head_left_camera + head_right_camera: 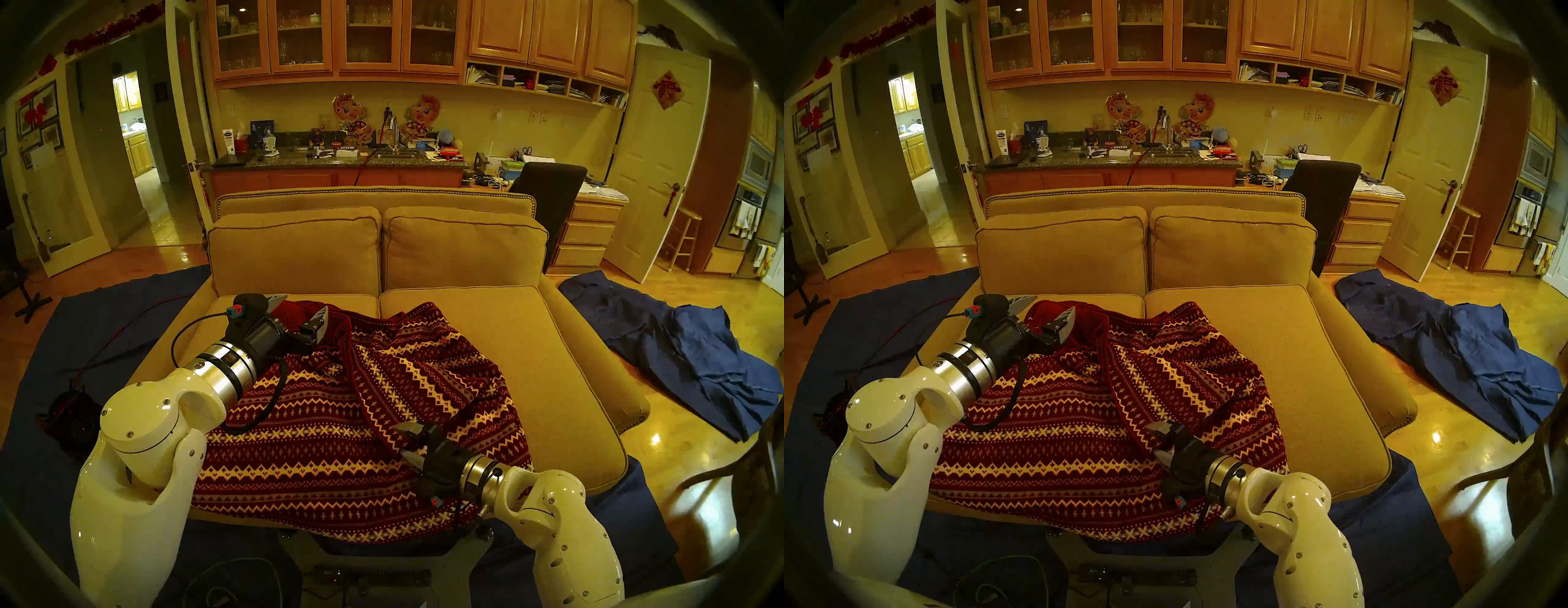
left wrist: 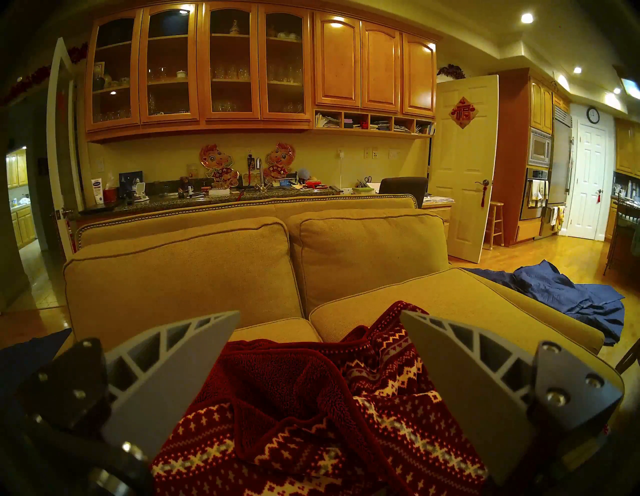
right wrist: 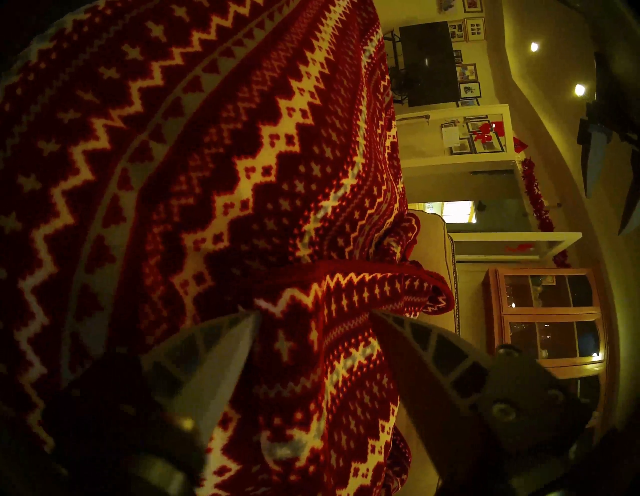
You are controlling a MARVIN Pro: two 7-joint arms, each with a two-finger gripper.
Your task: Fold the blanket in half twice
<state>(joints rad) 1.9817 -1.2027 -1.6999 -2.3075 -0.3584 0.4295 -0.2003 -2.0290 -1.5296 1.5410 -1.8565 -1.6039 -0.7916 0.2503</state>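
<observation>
Right now I am looking at the blanket [image 1: 339, 424] lying in a loose heap on the seat of the tan sofa [image 1: 530, 361]. It is covering most of the left seat cushion and spilling over onto the right one, and its near edge is hanging down over the front of the sofa. The side with the cream and grey bands is facing up. At the far end a bit is flipped over, so the plain red back is showing there.

My left gripper [image 1: 299, 312] is sitting above that flipped far end. Its two grey fingers [image 2: 180, 374] are spread wide apart with nothing between them, and the red cloth is lying just under them.

My right gripper [image 1: 409, 441] is lying on its side low over the near right part of the blanket. Its fingers are apart too, with a rolled fold of the blanket's edge between them. I cannot tell if they are touching the cloth.

A wrinkled blue cloth [image 1: 687, 361] is lying on the wood floor, right beside the sofa, on the right.
</observation>
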